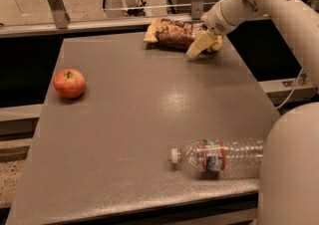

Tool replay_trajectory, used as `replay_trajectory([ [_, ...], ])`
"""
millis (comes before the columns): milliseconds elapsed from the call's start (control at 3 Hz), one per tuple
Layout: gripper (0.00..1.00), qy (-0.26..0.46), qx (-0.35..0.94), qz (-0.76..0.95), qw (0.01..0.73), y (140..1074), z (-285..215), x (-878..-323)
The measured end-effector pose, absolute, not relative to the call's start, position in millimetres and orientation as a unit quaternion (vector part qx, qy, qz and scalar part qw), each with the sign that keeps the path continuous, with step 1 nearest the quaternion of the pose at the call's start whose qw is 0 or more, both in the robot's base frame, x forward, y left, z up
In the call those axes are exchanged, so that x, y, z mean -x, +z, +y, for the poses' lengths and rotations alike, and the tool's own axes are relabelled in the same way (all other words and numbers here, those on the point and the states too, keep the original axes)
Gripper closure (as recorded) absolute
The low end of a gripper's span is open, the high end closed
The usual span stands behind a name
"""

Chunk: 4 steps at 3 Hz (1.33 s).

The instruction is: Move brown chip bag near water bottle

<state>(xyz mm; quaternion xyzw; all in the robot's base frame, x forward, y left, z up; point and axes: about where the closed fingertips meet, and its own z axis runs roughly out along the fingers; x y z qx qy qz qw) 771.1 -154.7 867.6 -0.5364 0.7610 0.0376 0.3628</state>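
The brown chip bag [174,33] lies at the far edge of the grey table [139,119], dark brown in the middle with tan ends. The gripper [199,46] hangs from the white arm at the bag's right end, low over it and partly covering it. The water bottle [219,155] lies on its side near the table's front right corner, white cap pointing left. Bag and bottle are far apart, at opposite ends of the table.
A red apple [69,82] sits near the table's left edge. The robot's white body [291,169] fills the lower right, next to the bottle. A metal rail with posts [55,4] runs behind the table.
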Motion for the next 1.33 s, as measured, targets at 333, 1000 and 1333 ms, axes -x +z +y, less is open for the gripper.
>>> replay_trajectory([
  [333,0.41,0.045,0.536,0.765,0.355,861,-150,-774],
  [1000,0.88,0.048,0.551,0.749,0.364,884,-142,-764],
  [1333,1.00,0.047,0.566,0.727,0.386,911,-136,-755],
])
